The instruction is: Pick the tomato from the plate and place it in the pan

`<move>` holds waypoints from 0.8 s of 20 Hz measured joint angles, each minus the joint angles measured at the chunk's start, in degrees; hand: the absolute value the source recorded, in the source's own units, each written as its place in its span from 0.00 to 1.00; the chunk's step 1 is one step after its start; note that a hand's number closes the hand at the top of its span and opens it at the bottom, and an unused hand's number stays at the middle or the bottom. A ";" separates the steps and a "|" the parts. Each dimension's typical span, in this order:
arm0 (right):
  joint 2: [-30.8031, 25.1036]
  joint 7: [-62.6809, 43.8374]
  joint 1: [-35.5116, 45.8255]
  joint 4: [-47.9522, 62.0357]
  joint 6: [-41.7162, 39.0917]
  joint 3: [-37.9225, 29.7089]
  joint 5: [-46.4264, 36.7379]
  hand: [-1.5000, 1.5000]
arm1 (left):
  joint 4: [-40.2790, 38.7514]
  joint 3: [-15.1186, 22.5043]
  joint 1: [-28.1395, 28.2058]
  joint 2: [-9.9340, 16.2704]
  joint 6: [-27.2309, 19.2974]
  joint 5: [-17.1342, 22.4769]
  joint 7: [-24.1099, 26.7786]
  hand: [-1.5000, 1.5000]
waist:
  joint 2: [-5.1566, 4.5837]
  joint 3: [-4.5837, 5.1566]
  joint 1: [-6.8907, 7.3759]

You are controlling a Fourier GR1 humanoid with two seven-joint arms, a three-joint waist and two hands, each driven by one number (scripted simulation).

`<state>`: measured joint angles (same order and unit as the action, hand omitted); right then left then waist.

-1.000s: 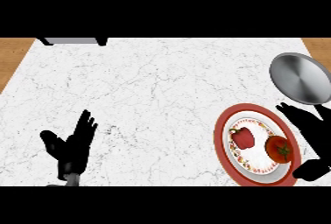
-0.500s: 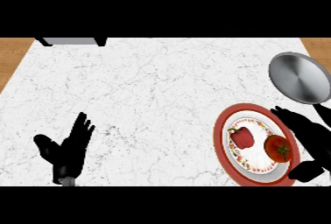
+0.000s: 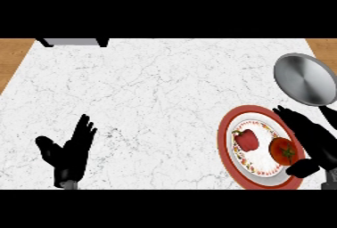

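A red tomato (image 3: 284, 150) lies on the right side of a red-rimmed plate (image 3: 227, 133) at the counter's lower right. A red bell pepper (image 3: 247, 139) lies beside it on the plate's left half. My right hand (image 3: 317, 142) hovers over the plate's right rim, open, its fingers stretched up-left past the tomato and its thumb below the tomato, touching or just short of it. The grey metal pan (image 3: 304, 79) sits above the plate near the right edge. My left hand (image 3: 69, 151) rests open at the lower left, fingers up.
The white marble counter (image 3: 151, 89) spreads wide between the two hands. A dark grey object (image 3: 72, 42) sits at the counter's far left edge. Wooden floor (image 3: 13, 55) shows beyond the left and right sides.
My right hand has slid slightly up and left along the plate's rim, closer around the tomato. My left hand has drifted a little lower and to the left.
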<state>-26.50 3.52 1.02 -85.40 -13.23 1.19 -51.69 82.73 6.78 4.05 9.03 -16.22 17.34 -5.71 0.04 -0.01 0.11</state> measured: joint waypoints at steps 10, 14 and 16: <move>1.61 11.30 2.74 9.30 7.51 0.09 -3.55 1.00 | 0.22 -0.76 0.13 -1.93 0.50 -1.60 -0.14 0.50 | 0.11 0.19 0.08; 2.24 14.51 4.47 12.83 10.41 -1.00 -5.03 1.00 | -1.29 -1.77 -0.50 -2.67 1.23 -2.27 0.74 0.50 | 0.29 0.37 0.06; 2.47 14.85 4.87 12.99 10.32 -1.27 -5.77 1.00 | -1.84 -2.22 -0.79 -2.97 1.79 -2.50 0.89 0.50 | 0.30 0.28 0.04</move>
<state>-24.03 18.37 5.90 -72.41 -2.91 -0.08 -57.47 80.89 4.56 3.27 6.06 -14.42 14.84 -4.82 0.35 0.27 0.15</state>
